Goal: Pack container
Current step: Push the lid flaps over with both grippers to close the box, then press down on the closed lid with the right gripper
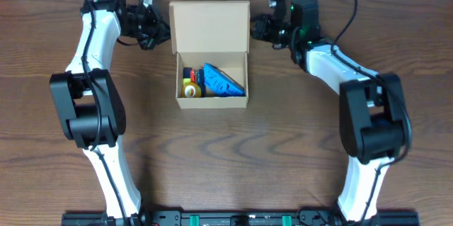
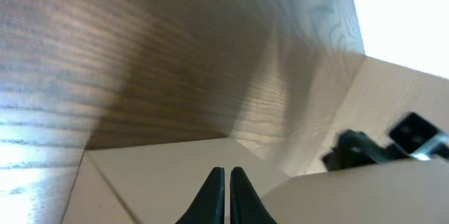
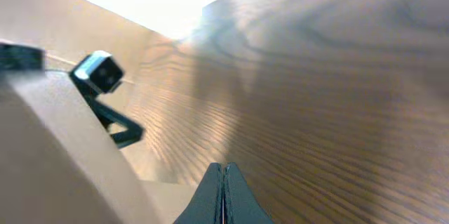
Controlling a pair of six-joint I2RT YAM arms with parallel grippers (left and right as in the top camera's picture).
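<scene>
Though its lid is thrown back, the box [image 1: 211, 45] on the surface [image 1: 283, 148] shows little clearly. A blue packet [image 1: 224, 82] fills only part of its inside, and the small yellow-orange items [image 1: 190, 88] beside the packet are too tiny to name. The left gripper [image 1: 160, 33] and right gripper [image 1: 256, 27] flank the lid, each pressed together. Both wrist views crop the box to bare cardboard.

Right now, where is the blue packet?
In the overhead view, the blue packet lies inside the open cardboard box, on its right side, with small yellow and orange items beside it on the left.
</scene>
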